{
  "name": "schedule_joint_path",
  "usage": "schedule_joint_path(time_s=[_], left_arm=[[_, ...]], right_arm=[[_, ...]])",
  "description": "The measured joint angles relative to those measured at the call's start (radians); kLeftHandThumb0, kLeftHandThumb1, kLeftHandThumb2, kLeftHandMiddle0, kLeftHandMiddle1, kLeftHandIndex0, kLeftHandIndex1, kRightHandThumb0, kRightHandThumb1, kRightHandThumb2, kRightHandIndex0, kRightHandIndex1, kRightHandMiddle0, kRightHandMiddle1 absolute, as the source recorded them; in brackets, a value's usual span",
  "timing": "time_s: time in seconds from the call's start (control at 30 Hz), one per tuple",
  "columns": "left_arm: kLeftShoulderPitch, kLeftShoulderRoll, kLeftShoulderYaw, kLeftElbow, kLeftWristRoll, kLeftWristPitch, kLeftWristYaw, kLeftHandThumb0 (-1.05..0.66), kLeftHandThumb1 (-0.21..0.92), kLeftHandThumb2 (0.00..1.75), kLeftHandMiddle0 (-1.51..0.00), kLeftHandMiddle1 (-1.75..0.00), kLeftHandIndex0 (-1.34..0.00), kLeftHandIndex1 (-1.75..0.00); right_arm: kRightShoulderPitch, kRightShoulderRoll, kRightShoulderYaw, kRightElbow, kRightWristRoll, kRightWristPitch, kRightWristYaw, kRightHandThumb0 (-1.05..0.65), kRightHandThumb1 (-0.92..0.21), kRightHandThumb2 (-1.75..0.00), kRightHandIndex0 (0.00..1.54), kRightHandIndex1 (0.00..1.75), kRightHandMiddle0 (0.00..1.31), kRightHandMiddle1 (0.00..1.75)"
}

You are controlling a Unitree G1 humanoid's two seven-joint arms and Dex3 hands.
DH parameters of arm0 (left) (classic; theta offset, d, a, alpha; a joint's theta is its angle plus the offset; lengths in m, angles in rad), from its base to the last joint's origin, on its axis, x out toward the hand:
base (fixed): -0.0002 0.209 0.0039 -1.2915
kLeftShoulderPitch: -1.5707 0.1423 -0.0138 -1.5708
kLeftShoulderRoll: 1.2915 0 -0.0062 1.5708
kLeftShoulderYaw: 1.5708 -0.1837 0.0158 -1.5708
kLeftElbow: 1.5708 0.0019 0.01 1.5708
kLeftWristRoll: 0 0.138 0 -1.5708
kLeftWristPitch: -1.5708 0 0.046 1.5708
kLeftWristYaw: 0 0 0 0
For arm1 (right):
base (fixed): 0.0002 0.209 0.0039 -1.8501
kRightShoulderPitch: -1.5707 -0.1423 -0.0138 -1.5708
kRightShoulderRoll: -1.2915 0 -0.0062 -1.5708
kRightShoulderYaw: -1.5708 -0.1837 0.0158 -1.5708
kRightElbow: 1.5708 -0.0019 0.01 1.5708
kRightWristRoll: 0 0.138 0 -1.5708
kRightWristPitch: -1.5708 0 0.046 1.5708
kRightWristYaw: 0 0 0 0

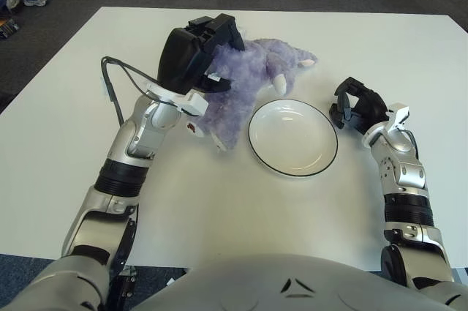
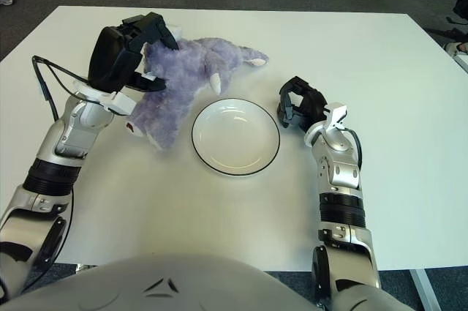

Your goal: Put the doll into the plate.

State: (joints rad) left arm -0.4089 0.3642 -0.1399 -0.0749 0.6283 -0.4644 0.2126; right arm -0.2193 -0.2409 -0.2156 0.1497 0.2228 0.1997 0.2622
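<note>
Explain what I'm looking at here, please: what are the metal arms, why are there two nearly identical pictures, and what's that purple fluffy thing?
These are the two arms of a humanoid robot, seen from a stereo camera on its head looking down at a white table. The two pictures come from its left and right eyes, so they show one scene from slightly different spots. The purple thing is a plush doll. The left hand grips it at its upper end and has part of it raised off the table. Beside the doll sits a white plate with a dark rim, holding nothing. The right hand shows just right of the plate, fingers curled, holding nothing.
</note>
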Motion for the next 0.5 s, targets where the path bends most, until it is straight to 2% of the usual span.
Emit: schedule_joint_path(time_s=[0.3,0.5], left_arm=[[0.015,-0.016,0.028,-0.048,0.044,0.017,0.032,0.00,-0.04,1.65,-0.90,-1.57,-0.69,-1.75],[0.017,-0.027,0.033,-0.055,0.018,0.010,0.035,0.00,-0.01,1.64,-0.89,-1.58,-0.66,-1.75]], right_arm=[[0.000,-0.006,0.003,0.001,0.000,0.001,0.005,-0.42,-0.51,-1.07,1.21,1.75,0.46,1.75],[-0.001,-0.012,0.002,0.007,0.000,0.000,0.014,-0.42,-0.53,-1.06,1.19,1.75,0.45,1.75]])
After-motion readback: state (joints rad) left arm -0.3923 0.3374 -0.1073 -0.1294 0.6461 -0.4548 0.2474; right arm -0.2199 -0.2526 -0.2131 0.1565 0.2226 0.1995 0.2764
